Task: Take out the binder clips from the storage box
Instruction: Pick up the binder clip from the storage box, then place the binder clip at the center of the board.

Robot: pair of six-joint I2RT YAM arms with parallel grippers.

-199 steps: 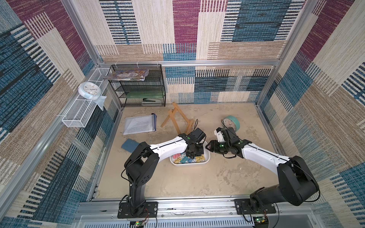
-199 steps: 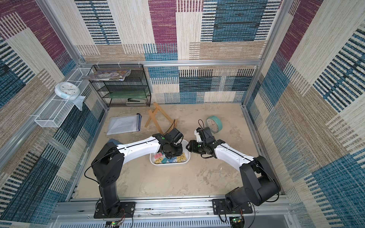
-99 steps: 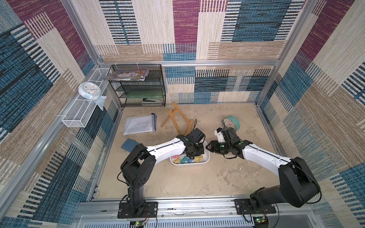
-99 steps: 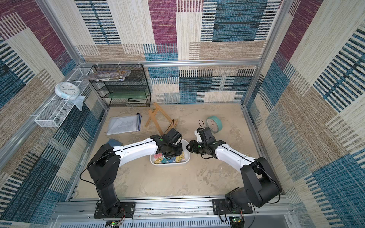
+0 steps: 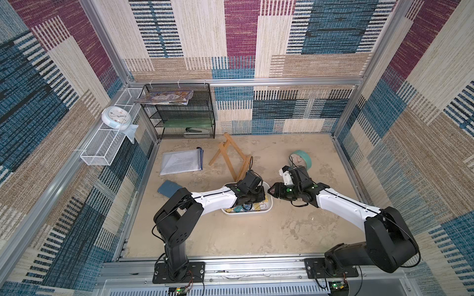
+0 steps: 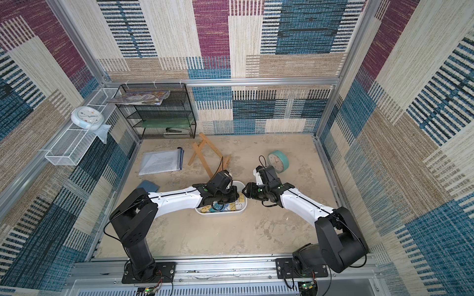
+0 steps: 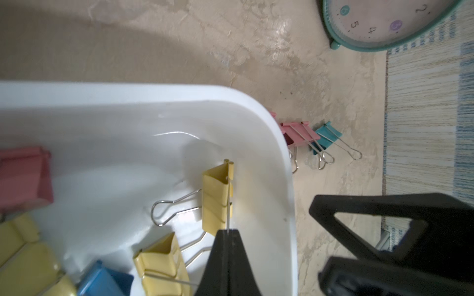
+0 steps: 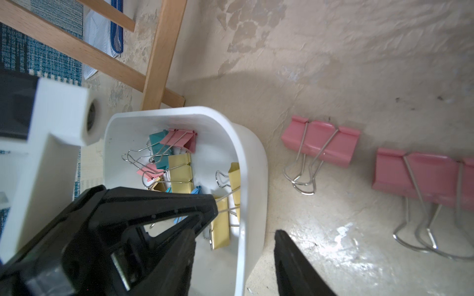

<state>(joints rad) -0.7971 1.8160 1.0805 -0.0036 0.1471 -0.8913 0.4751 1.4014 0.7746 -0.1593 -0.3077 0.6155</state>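
Fingers of left gripper (image 7: 227, 232) are pinched on one yellow clip's (image 7: 215, 200) wire; right gripper's (image 8: 246, 217) are spread near two pink clips (image 8: 320, 143) (image 8: 420, 176).

Tabletop (image 5: 230, 235) | storage box (image 5: 246, 213); loose binder clips (image 8: 320, 143); clock (image 5: 300, 160); easel (image 5: 225, 151); folder (image 5: 180, 162)

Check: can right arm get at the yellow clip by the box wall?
Probably not: the left claw grips that yellow clip by its wire handle inside the storage box, crowding the spot; the right claw hangs open just outside the wall.
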